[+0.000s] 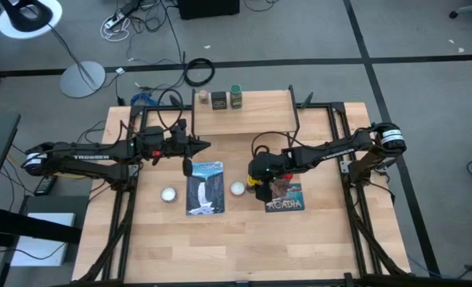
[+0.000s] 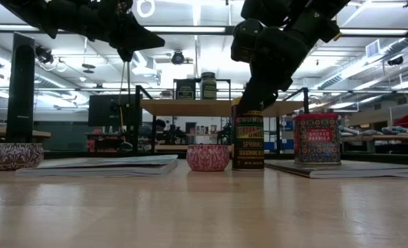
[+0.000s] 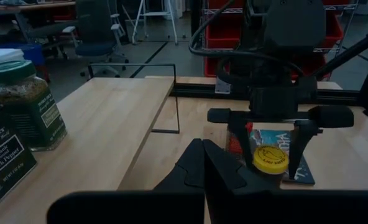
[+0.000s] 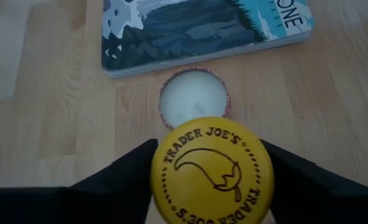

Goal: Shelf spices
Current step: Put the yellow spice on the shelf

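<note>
Straddling the yellow-capped jar from above, the right gripper is standing with one finger on each side of the cap, jaws still spread a little wider than the jar; I cannot tell whether the fingers are touching it. The jar is standing upright on the desk, just beside a small white candle and between the two flat books, with the red tin sitting on the right-hand book. The left gripper is hovering closed and empty above the desk, near the front edge of the shelf. On the shelf's wooden top, the green jar and the dark square tin are standing side by side near the left end, with a tiny jar just beside the tin. A second candle is sitting left of the left book
</note>
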